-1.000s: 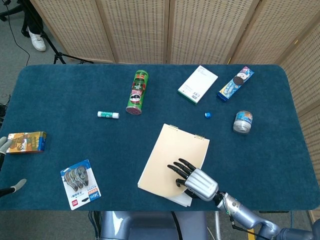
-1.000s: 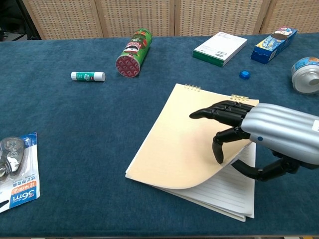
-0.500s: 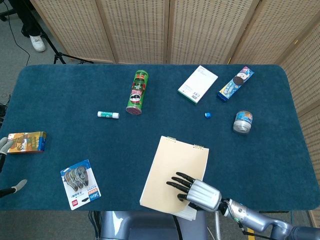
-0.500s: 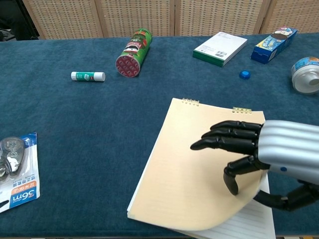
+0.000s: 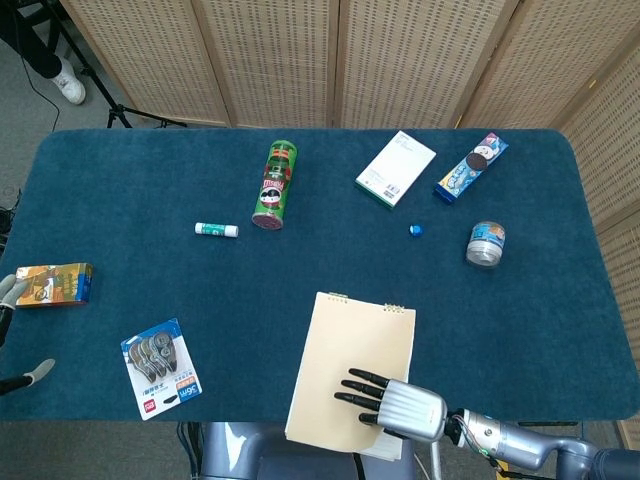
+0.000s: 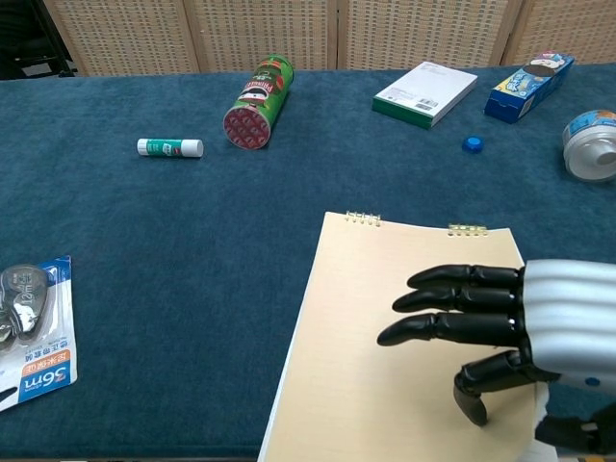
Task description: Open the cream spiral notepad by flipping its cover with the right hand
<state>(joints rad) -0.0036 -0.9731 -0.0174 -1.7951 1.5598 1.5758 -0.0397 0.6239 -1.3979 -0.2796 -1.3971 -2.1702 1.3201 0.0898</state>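
Observation:
The cream spiral notepad (image 5: 350,360) (image 6: 385,337) lies at the table's near edge, its spiral binding (image 6: 366,218) on the far side and its near end overhanging the edge. My right hand (image 5: 395,405) (image 6: 510,327) lies on the cover's near right part with its fingers (image 6: 452,300) stretched leftward across it. The thumb seems tucked under the cover's corner, pinching it. A sliver of white page (image 5: 385,450) shows beneath that corner. Only the fingertips of my left hand (image 5: 8,290) show at the far left edge, spread and holding nothing.
A green chip can (image 5: 274,184) and a glue stick (image 5: 217,230) lie left of centre. At the far right are a white booklet (image 5: 396,168), a blue cookie box (image 5: 471,167), a blue cap (image 5: 416,230) and a small tin (image 5: 485,243). A correction-tape pack (image 5: 160,367) and a colourful box (image 5: 55,283) lie left.
The right hand has drawn back toward the near edge, dragging the notepad with it and turning it straight. The cover's lifted corner now lies lower.

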